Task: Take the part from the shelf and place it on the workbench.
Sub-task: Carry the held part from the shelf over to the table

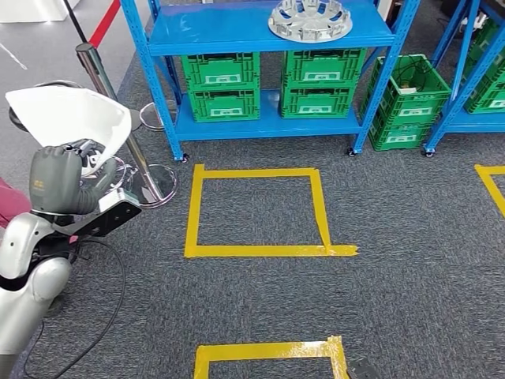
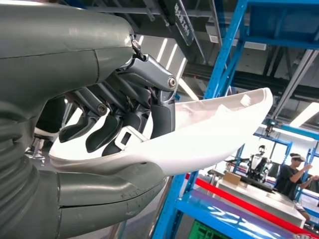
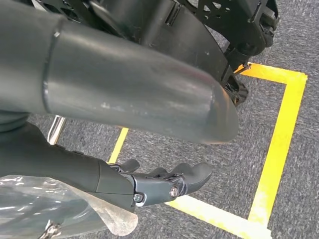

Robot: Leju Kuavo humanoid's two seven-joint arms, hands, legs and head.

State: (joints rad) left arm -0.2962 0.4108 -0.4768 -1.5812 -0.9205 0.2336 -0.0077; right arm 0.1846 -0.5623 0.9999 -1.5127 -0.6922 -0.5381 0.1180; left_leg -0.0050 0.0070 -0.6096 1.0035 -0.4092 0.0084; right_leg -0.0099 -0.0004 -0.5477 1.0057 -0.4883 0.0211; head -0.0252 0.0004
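White and glossy, the part (image 1: 71, 114) is held by the left hand (image 1: 59, 180) at the head view's left edge, its fingers (image 2: 101, 132) curled over the part's rim with the thumb beneath, well apart from the blue shelf (image 1: 268, 35) ahead. Grey carpet (image 1: 405, 260) lies open in front, marked by yellow tape squares (image 1: 256, 249), with chrome stanchion bases (image 1: 151, 185) just beside the part. The right hand (image 3: 165, 181) hangs over the carpet, fingers extended and holding nothing; green crates (image 1: 222, 85) sit under the shelf's top board.
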